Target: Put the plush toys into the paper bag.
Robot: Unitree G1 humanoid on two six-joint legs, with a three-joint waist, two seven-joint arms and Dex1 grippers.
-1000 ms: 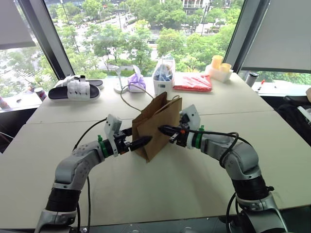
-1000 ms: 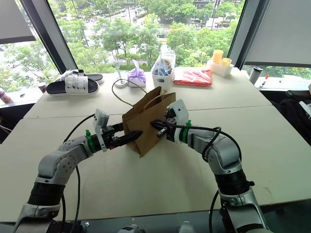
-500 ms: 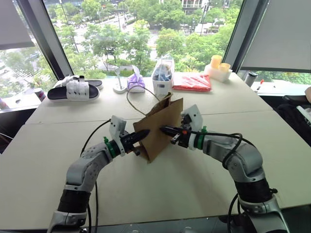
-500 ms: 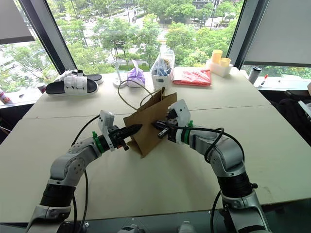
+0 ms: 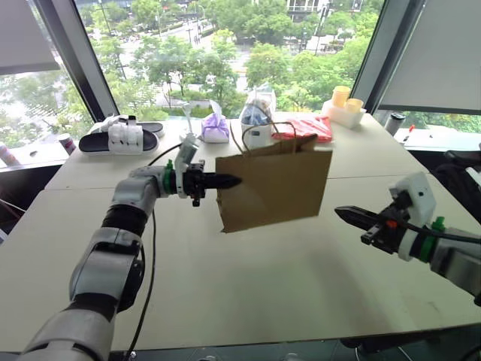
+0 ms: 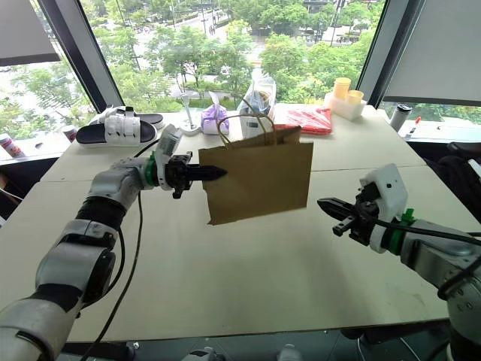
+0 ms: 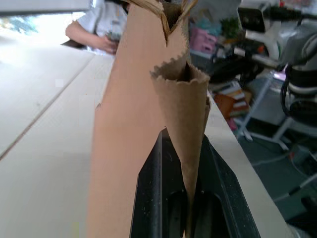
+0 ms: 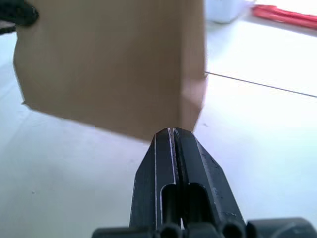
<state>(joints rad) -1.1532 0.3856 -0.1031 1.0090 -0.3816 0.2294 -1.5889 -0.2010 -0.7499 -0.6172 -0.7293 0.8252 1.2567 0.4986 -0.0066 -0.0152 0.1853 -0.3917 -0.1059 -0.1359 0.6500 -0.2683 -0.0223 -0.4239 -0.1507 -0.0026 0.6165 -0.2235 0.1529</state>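
Matt brown kraft paper bag, smooth matt pale table, glossy red plastic packet

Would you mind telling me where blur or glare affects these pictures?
Right wrist view: the brown kraft paper bag is soft with blur, the shut right claw sharp. Left wrist view: glare washes out the upper corner by the window. Left eye view: bright windows, evenly lit white table.

Bright daylight floods in through the windows beyond the table's far edge. Table shadows are soft; the paper bag looks blurred up close.
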